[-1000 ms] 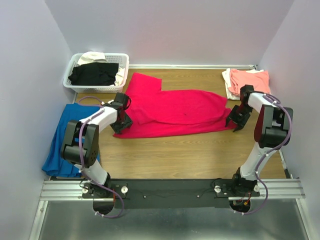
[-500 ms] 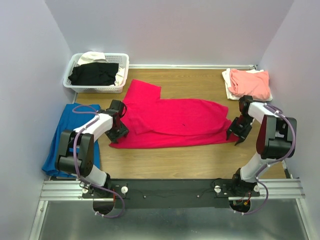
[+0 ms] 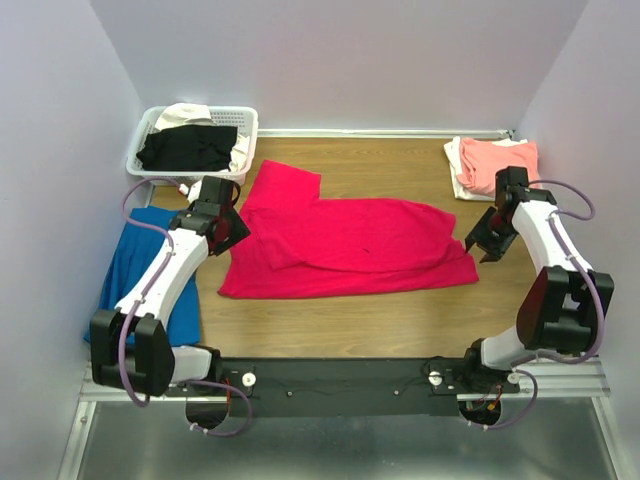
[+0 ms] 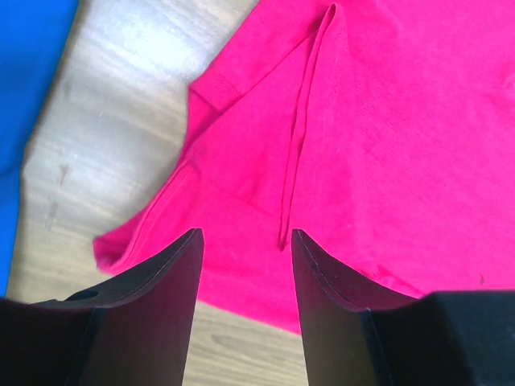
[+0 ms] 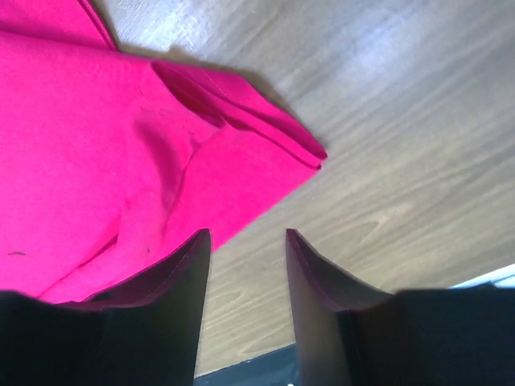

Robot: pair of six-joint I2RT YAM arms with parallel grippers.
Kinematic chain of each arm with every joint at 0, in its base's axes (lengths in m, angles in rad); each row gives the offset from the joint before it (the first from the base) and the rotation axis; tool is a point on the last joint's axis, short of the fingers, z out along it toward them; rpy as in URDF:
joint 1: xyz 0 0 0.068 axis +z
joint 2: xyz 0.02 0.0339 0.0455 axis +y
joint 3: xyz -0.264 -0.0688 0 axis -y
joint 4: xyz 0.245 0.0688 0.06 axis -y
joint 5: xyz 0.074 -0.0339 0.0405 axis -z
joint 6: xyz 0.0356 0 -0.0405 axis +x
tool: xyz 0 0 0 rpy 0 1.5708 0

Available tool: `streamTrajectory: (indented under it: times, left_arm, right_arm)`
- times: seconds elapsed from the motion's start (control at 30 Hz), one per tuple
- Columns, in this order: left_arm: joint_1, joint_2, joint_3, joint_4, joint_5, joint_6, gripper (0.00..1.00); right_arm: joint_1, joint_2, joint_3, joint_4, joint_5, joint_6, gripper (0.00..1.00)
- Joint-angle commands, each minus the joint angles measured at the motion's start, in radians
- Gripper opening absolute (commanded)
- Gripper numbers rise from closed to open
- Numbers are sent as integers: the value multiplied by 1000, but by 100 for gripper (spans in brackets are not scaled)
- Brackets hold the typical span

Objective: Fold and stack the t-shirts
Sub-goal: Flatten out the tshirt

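Observation:
The crimson-red t-shirt lies spread across the middle of the wooden table, one sleeve pointing toward the back. My left gripper hovers over its left end, open and holding nothing. In the left wrist view the red t-shirt runs under the left gripper, with a fold ridge ahead of the jaws. My right gripper hangs open just off the shirt's right end. In the right wrist view the red t-shirt's corner lies ahead of the right gripper, with bare wood between its fingers. A salmon-pink t-shirt rests folded on a cream one at the back right.
A white lattice basket at the back left holds black and white garments. A blue cloth lies along the left edge, also seen as the blue cloth in the left wrist view. Walls close in on the left, right and back.
The red shirt slid a little toward the near edge and settled. Both grippers lifted away from its ends, the left toward the back left, the right outward. Their jaws narrowed slightly.

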Motion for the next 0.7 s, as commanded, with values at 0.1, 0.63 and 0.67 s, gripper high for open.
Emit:
streamTrajectory:
  times: [0.1, 0.63, 0.67]
  left_arm:
    - [4, 143, 14, 64, 26, 69, 56]
    - [5, 172, -15, 66, 14, 77, 56]
    - [5, 171, -15, 64, 13, 77, 56]
  right_arm:
    - [2, 112, -4, 127, -54, 18, 34]
    - [2, 199, -100, 267, -65, 2, 34]
    - [2, 205, -95, 270, -62, 2, 34]
